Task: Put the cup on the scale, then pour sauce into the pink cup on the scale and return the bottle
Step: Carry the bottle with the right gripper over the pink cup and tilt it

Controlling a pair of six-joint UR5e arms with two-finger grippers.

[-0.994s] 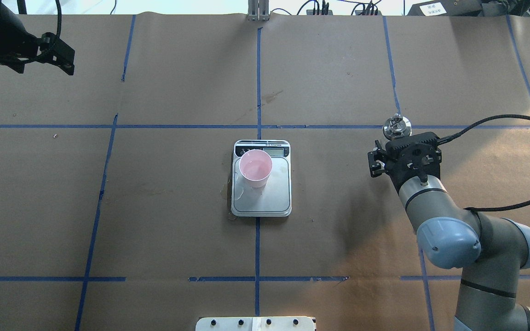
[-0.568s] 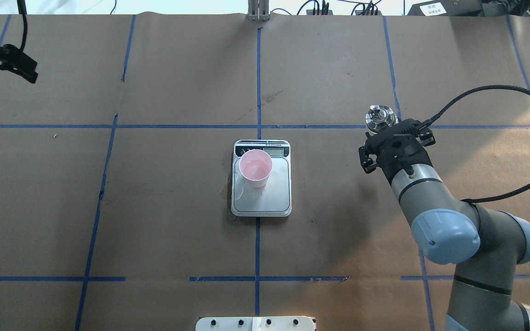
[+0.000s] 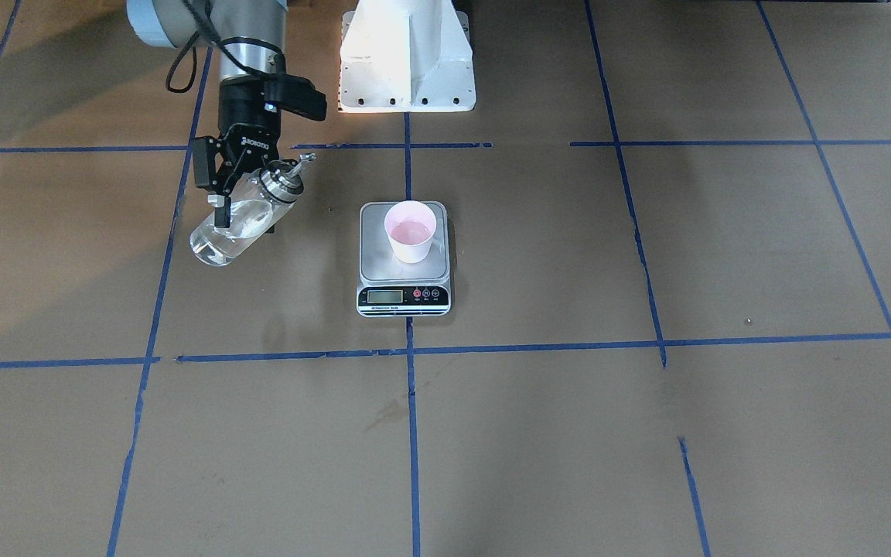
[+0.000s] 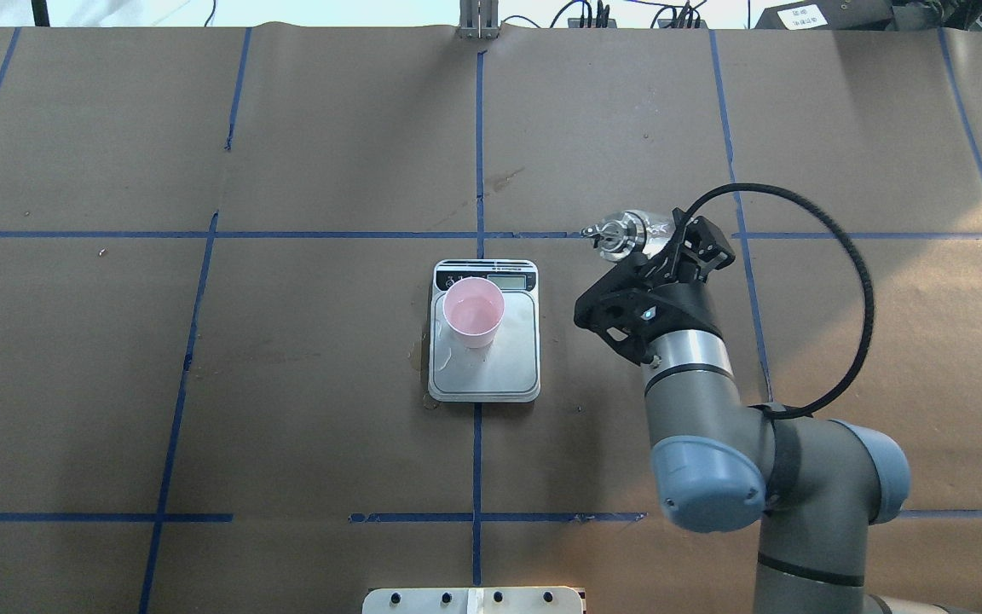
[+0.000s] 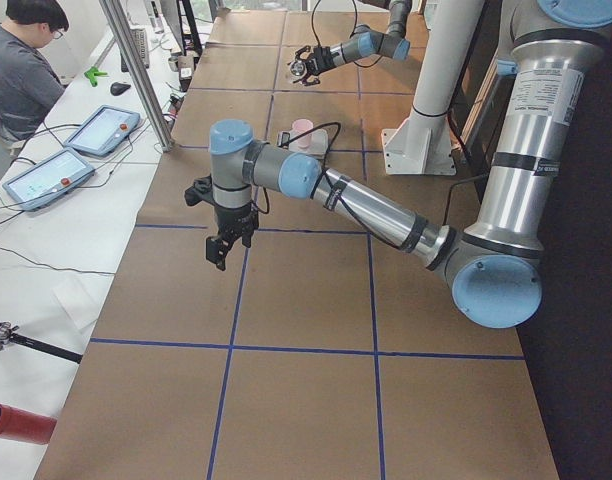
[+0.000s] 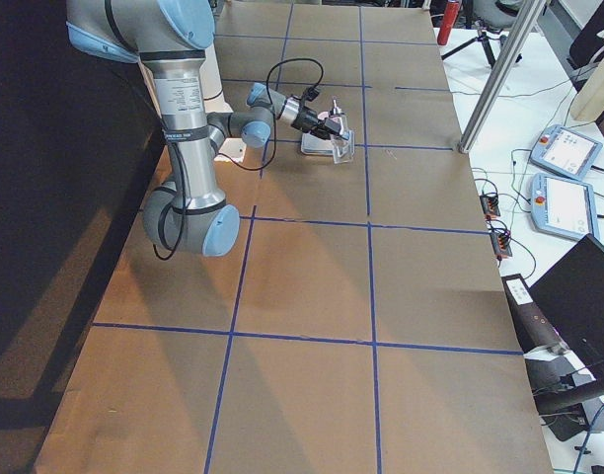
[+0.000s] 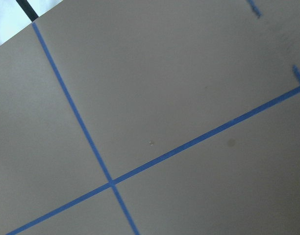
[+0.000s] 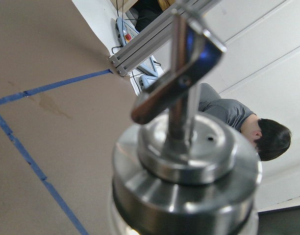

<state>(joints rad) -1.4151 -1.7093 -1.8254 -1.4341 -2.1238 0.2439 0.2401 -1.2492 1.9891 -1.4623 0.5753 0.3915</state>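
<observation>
While the cup [image 3: 411, 230] is sitting upright on the scale [image 3: 403, 271], with a little liquid showing inside it, I am watching the right gripper [image 3: 247, 210] clamping its fingers around the bottle [image 3: 230, 226]. It is holding the bottle tilted above the table [image 3: 538, 433] beside the scale, apart from the cup, capped end pointing toward the scale, clear sauce [image 3: 217, 238] pooling at the lower end. The left gripper [image 5: 223, 250] is hanging well away; its fingers are parted wide.

Brown-papered table [image 4: 329, 384] under a blue tape grid [image 4: 478, 128], the scale [image 4: 499, 367] flat at its middle.
</observation>
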